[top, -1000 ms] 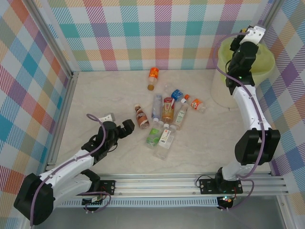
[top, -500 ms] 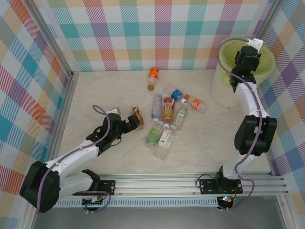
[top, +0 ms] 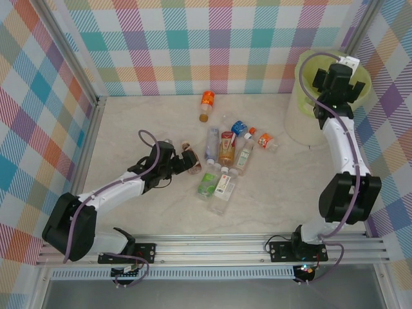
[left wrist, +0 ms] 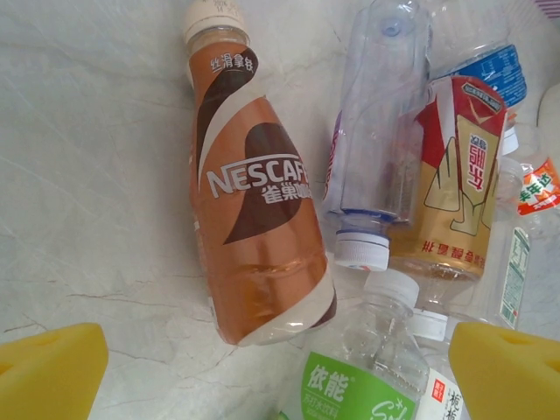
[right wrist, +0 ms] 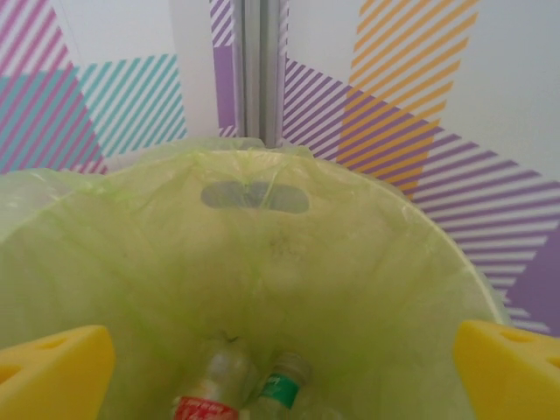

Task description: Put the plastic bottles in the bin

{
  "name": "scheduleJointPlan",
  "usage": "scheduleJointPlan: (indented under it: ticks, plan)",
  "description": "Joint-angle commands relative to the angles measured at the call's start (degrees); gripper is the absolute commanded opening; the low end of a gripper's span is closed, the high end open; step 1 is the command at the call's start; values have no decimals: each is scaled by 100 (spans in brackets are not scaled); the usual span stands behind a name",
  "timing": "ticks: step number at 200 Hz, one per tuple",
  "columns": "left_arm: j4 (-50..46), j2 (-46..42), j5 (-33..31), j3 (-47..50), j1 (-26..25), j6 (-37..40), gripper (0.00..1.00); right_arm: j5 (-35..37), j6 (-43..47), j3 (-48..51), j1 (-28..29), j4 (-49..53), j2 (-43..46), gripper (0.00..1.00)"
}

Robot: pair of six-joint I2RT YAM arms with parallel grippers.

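Ten or so plastic bottles (top: 222,151) are scattered on their sides in a loose cluster at the middle of the bench (top: 129,129), a pale cream surface veined like marble. An orange-labelled bottle (top: 206,101) is set apart toward the far wall. The space is enclosed by panels in a pastel plaid (top: 193,45), held in aluminium posts (top: 71,51), and a metal rail (top: 219,248) is fixed along the near edge. The bin (top: 299,122), lined with a lime-green bag, is placed in the far right corner, and two bottles (right wrist: 245,394) are seen at its bottom in the right wrist view.

The left tool (top: 181,161) is held low over the bench with its yellow pads (left wrist: 48,372) wide apart, nothing clamped between them. Just ahead of them a brown-labelled bottle (left wrist: 258,236) is laid, its cap pointing away, touching a clear bottle (left wrist: 381,131) beside it. The right tool (top: 335,80) is poised above the bin's mouth, its pads (right wrist: 52,372) likewise spread apart and empty.

Compared with a second ago, the left arm has been edged a little closer to the brown-labelled bottle. The right tool has been shifted from the bin's far rim to a place over its middle. The cluster itself is left much as it was.
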State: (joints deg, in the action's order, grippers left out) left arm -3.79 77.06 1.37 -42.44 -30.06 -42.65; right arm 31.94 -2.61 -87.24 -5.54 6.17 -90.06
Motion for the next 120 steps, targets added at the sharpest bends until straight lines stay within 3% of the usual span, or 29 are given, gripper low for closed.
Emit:
scheduleJointPlan:
  ticks: [1,33,60,120]
  plan:
    - [-422,225,59,-336,37,-102,100,-757,-569,304,16,613,683,100]
    - [-814,585,-156,-745,-123,-129,100,-2031,-1257,1190,20,719,1732,100]
    - [-993,921,-360,-986,-327,-213,100,-3034,-1799,2726,27,-455,2795,100]
    - [-1893,1736,-1028,-1773,-487,-210,100,-4270,-2293,3449,39,413,3711,100]
